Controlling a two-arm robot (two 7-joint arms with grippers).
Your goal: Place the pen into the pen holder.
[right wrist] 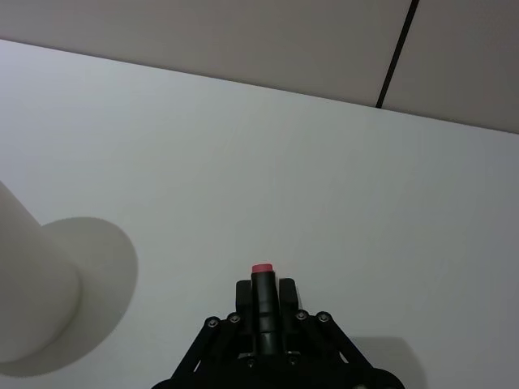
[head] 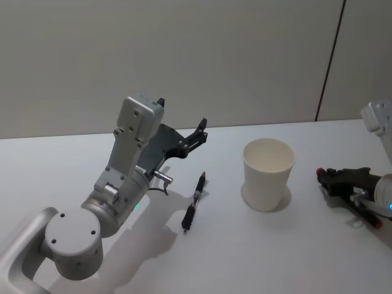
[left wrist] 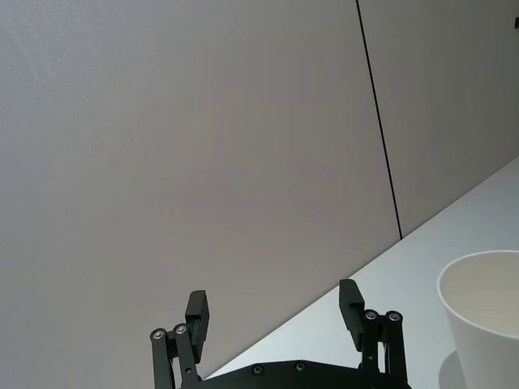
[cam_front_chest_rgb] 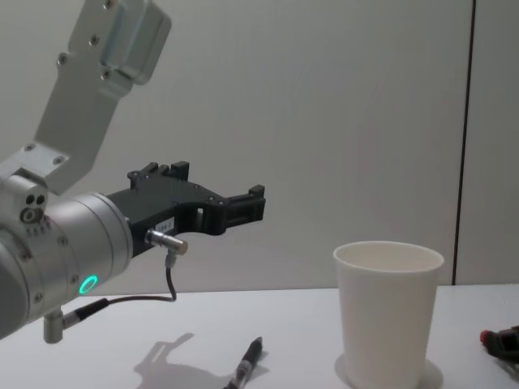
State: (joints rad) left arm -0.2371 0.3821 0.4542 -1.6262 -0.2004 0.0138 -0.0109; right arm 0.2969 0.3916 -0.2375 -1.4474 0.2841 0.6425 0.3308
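Pen [head: 194,202] flat on counter [head: 294,245], left of cup [head: 268,174]. Left end effector [left wrist: 274,301] raised farther left, spread, likely for pickup. Right end effector [right wrist: 262,290] idle, clamping red-tipped marker [right wrist: 262,270].

A plain grey-beige wall [head: 184,55] closed off the far side at twelve o'clock, matte and bare. A thin dark vertical seam [head: 331,61] split its panels at about one o'clock. Below it a smooth white table [head: 92,159] stretched from nine to three o'clock, evenly lit, with soft, pale shadows
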